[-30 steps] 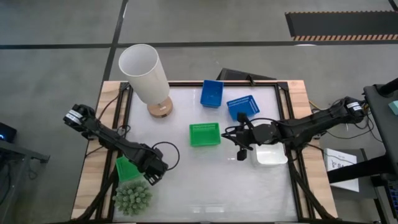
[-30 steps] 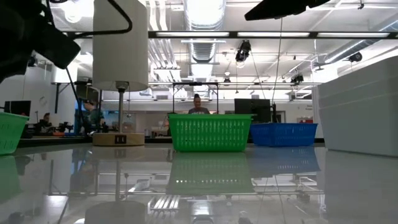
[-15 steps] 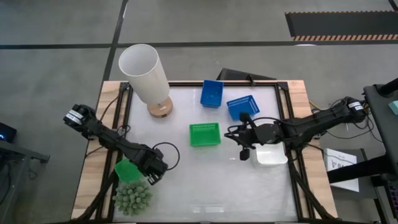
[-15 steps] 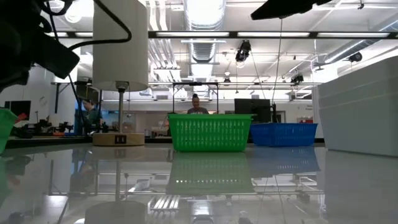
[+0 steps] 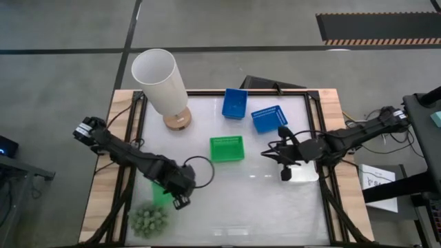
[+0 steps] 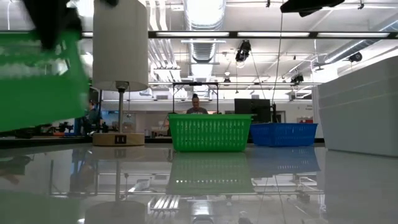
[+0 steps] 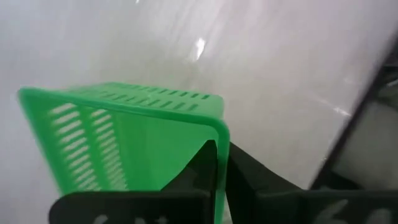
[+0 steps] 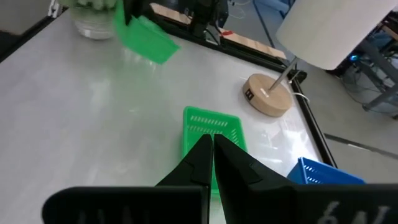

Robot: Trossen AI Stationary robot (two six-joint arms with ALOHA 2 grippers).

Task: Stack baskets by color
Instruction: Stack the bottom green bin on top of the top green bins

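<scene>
My left gripper (image 5: 173,194) is shut on a green mesh basket (image 5: 160,194), which is off the table at the near left, just beside the spiky plant; the low view shows this basket (image 6: 40,81) blurred and raised. A second green basket (image 5: 227,147) rests on its bottom at the table's middle. Two blue baskets (image 5: 235,102) (image 5: 269,118) sit behind it. My right gripper (image 5: 274,154) hovers shut and empty right of the middle basket. The white baskets (image 5: 305,175) lie partly under the right arm. My left gripper pinches one wall of the green basket at its rim (image 7: 217,132), near a corner, with one finger (image 7: 198,163) inside the basket and the other outside. The fingers come steeply from above. The basket hangs tilted below them, clear of the table.
A tall white lamp (image 5: 160,81) on a round wooden base (image 5: 177,121) stands at the far left. The small spiky green plant (image 5: 149,220) sits at the near left corner, right beside the held basket. Bare tabletop lies along the near middle.
My left gripper has shut on the green basket's wall, then risen and shifted toward the table's right, rolling as it went. The basket has come off the table and now hangs tilted. My right gripper has drawn back toward the right edge, staying shut.
</scene>
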